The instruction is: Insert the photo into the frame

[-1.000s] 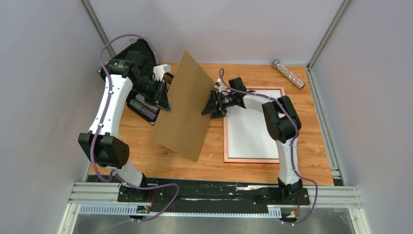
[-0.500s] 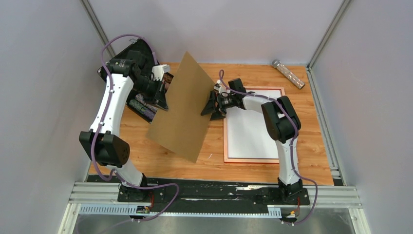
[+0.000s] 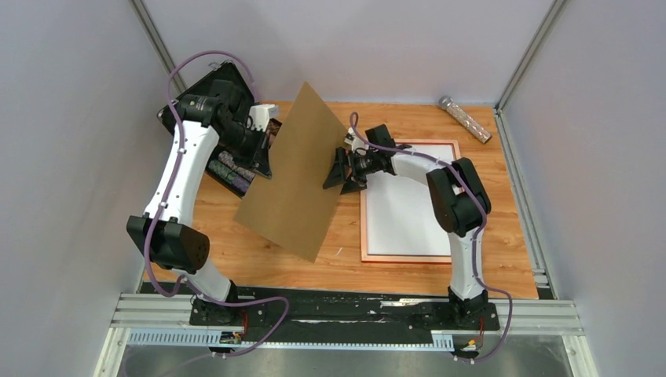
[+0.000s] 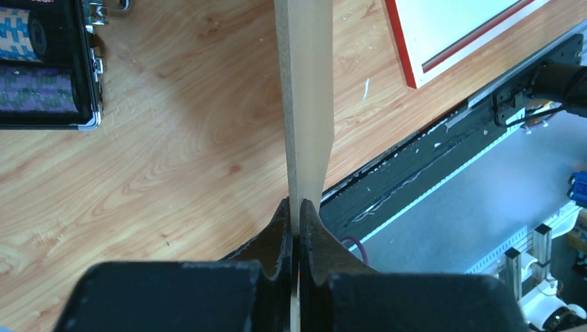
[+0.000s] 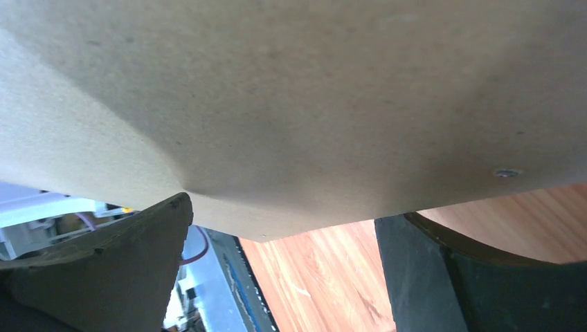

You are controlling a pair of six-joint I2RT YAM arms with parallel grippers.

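The frame (image 3: 408, 258) lies flat on the table at the right, its pinkish-copper face up. Inside it lies the photo (image 3: 404, 212), plain white back up. In the left wrist view the frame's edge (image 4: 408, 59) looks red around the photo's white sheet (image 4: 457, 21). A plain brown backing board (image 3: 294, 181) hangs tilted above the table's middle. My left gripper (image 3: 263, 157) is shut on the board's left edge, and the thin board (image 4: 308, 104) sits pinched between the left gripper's (image 4: 296, 207) jaws. My right gripper (image 3: 339, 171) stands open at the board's right edge. The board (image 5: 291, 90) fills the view above the right gripper (image 5: 284, 232).
A black foam-lined case (image 3: 228, 169) stands open at the back left, also seen as the case (image 4: 48, 69) in the left wrist view. A glittery silver tube (image 3: 465, 118) lies at the back right corner. Metal rails (image 3: 345, 306) run along the near edge.
My left gripper has shut on the board's left edge. My right gripper has opened wider. The board has shifted slightly left.
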